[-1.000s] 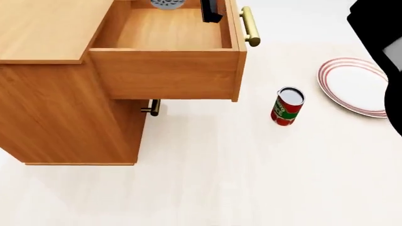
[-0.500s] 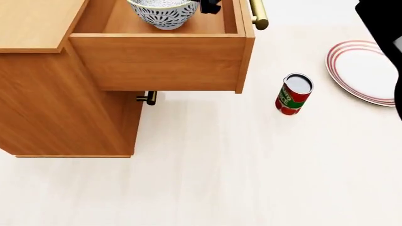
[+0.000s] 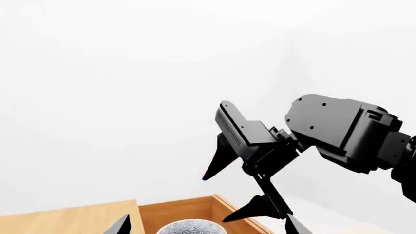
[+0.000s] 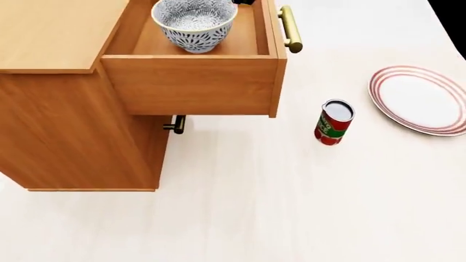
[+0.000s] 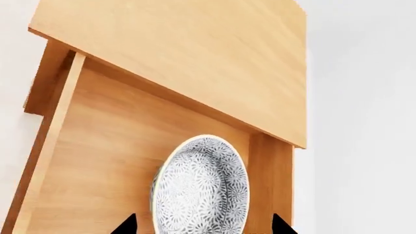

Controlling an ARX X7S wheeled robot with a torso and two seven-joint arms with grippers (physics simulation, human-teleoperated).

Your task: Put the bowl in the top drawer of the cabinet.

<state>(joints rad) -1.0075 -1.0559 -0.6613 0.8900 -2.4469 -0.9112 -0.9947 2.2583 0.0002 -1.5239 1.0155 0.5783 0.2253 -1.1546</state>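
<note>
The speckled blue-grey bowl [image 4: 194, 22] stands upright inside the pulled-out top drawer [image 4: 191, 84] of the wooden cabinet [image 4: 65, 109]. In the right wrist view the bowl [image 5: 201, 190] lies between the spread tips of my right gripper [image 5: 202, 226], which is open with a gap on both sides. The left wrist view shows that right gripper [image 3: 215, 200] hovering open above the drawer and the bowl [image 3: 192, 227]. My left gripper [image 3: 206, 229] is open too, its tips wide apart, well back from the drawer. Only a black fingertip [image 4: 245, 1] shows at the head view's top edge, and part of a black arm in the top right corner.
On the pale floor to the right of the cabinet stand a red can [image 4: 333, 122] and a red-ringed white plate [image 4: 418, 98]. The drawer's brass bar handle [image 4: 290, 28] juts out towards them. The lower drawer's handle [image 4: 174, 124] shows beneath the open drawer.
In the head view the bowl has come fully into sight, resting in the drawer. The black gripper beside it has drawn away to the top edge, and the dark arm at the right edge is mostly gone.
</note>
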